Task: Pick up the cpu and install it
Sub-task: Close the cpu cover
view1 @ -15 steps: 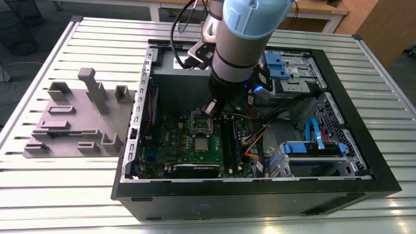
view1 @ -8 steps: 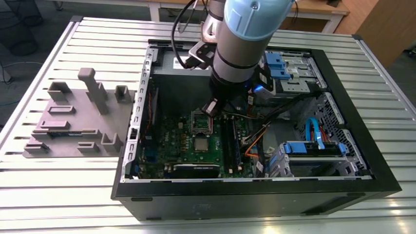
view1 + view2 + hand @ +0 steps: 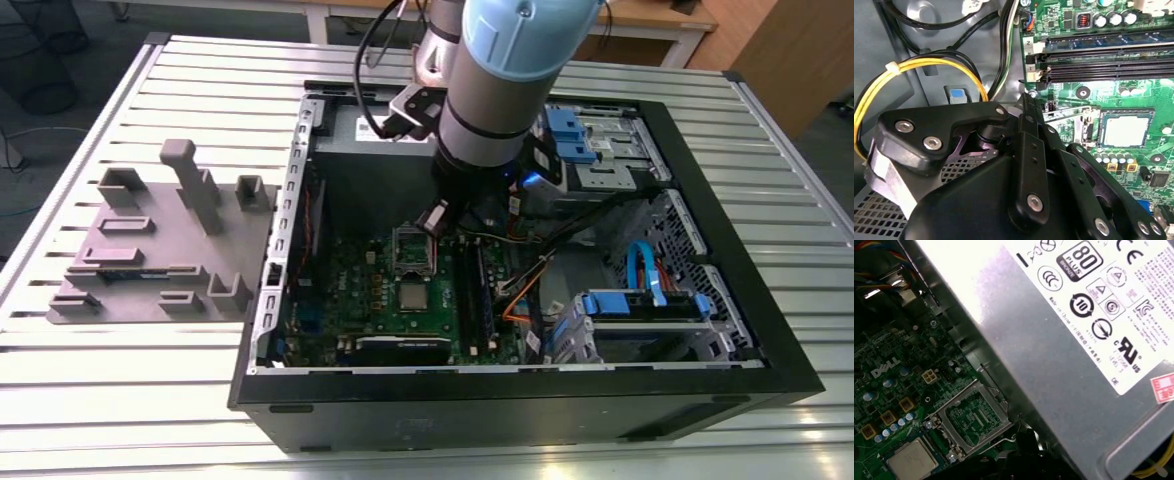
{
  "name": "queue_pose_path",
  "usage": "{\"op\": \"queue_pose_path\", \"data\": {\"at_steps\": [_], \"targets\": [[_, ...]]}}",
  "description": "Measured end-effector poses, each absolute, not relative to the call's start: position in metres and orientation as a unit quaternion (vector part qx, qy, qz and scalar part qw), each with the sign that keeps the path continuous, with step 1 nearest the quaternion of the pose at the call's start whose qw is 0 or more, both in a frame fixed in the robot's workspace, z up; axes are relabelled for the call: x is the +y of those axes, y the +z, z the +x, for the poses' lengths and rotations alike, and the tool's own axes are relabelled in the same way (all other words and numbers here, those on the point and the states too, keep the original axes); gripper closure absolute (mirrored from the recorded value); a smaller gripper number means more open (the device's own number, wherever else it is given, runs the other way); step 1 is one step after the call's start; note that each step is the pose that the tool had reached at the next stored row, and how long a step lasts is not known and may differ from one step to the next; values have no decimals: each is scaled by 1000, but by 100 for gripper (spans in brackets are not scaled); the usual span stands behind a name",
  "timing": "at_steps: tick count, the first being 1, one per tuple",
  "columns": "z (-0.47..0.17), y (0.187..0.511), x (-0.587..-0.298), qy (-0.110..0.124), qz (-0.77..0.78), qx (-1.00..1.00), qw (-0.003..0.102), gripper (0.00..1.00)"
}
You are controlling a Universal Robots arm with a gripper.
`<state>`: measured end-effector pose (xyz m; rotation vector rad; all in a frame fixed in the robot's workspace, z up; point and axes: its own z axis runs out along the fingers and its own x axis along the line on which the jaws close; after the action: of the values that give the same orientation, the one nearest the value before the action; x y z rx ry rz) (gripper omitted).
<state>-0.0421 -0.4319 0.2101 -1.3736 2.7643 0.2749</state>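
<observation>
In the exterior view the arm reaches down into the open computer case (image 3: 694, 250) lying on the slatted counter (image 3: 160, 400), and its gripper (image 3: 441, 222) hangs low over the green motherboard (image 3: 387, 290), close to the raised load plate (image 3: 414, 250) of the socket. The cpu (image 3: 415, 296) lies flat on the board just below that plate in this view, towards the near edge of the case, so it sits a short way off from the gripper rather than under it. Whether the gripper is spread or pressed together I cannot tell here, since the arm's wrist covers its tips. A grey fixture block (image 3: 154, 250) stands on the counter to the exterior view's left, well apart from the work. In the second wrist view the black linkage of the gripper (image 3: 1029, 100) takes up the foreground and tapers towards one narrow tip; this suggests the tips are drawn together with nothing between them, though the far side is hidden. The cpu (image 3: 1125, 131) lies square in its metal frame beyond that tip, beside the memory slots (image 3: 1104, 55). In the first wrist view the cpu (image 3: 911, 461) is cut off at the picture's edge, next to the hinged load plate (image 3: 971, 420), with the power supply (image 3: 1079, 340) looming beside them.
</observation>
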Motion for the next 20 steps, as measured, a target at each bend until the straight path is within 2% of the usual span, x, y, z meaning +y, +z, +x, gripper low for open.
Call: {"op": "queue_pose_path", "data": {"at_steps": [16,20], "targets": [[-42,203,-428,94,-443,891,24,90],[-42,203,-428,88,-443,892,21,90]]}}
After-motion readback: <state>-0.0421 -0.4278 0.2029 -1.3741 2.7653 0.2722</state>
